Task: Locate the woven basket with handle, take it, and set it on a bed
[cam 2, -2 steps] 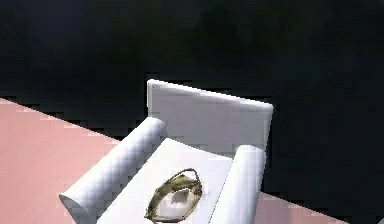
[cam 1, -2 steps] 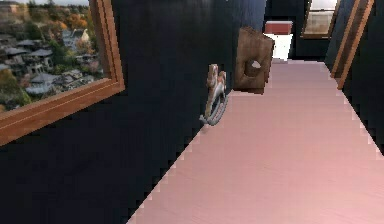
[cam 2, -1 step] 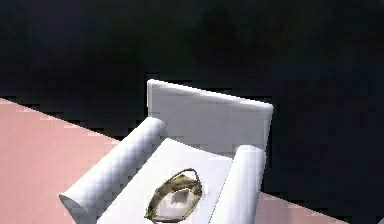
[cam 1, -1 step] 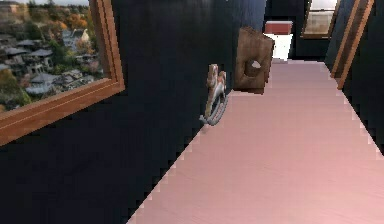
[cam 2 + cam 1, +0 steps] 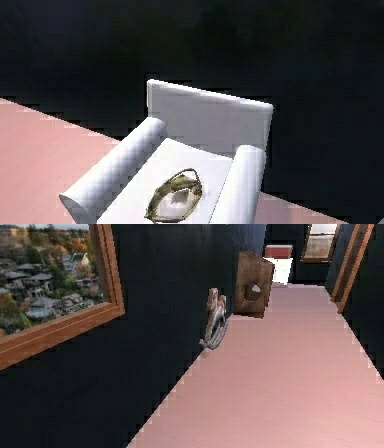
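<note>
An oval, tan-rimmed thing (image 5: 178,197) that looks like a woven basket with a handle arching over it lies on the seat of a pale grey armchair (image 5: 205,115), near the arm side view's bottom edge. The armchair stands against a dark wall, with its rounded armrests on either side of the oval thing. Far down the room in the forward view, a white block with a red top (image 5: 279,266) may be a bed; I cannot tell for sure.
Pink floor (image 5: 290,374) runs ahead, with a dark wall and a wood-framed window (image 5: 50,279) on the forward view's left. A small grey-and-tan object (image 5: 213,320) and a brown wooden piece (image 5: 255,284) stand by that wall. A wooden door frame (image 5: 352,269) lines the right.
</note>
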